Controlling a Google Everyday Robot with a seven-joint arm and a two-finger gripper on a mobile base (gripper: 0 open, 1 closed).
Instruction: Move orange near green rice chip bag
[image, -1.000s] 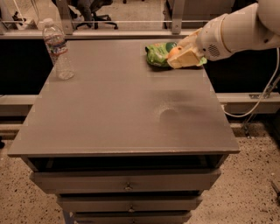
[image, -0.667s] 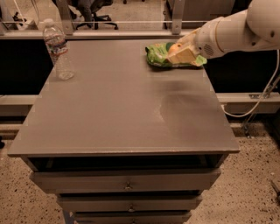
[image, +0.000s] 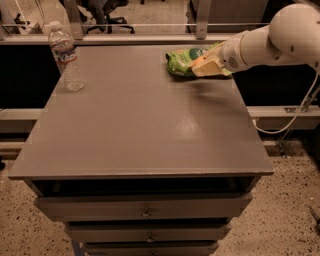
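Note:
The green rice chip bag (image: 184, 59) lies crinkled at the far right of the grey table (image: 145, 125). My gripper (image: 206, 65), a tan piece at the end of the white arm (image: 270, 40), reaches in from the right. It sits low over the bag's right end and covers part of it. The orange shows between the gripper's fingers, by the bag.
A clear plastic water bottle (image: 66, 56) stands upright at the far left corner. The table has drawers (image: 145, 207) below its front edge. A rail and office chairs stand behind the far edge. A cable hangs at the right.
The gripper stays by the bag's right end with only a slight shift. The white arm behind it has swung a little down.

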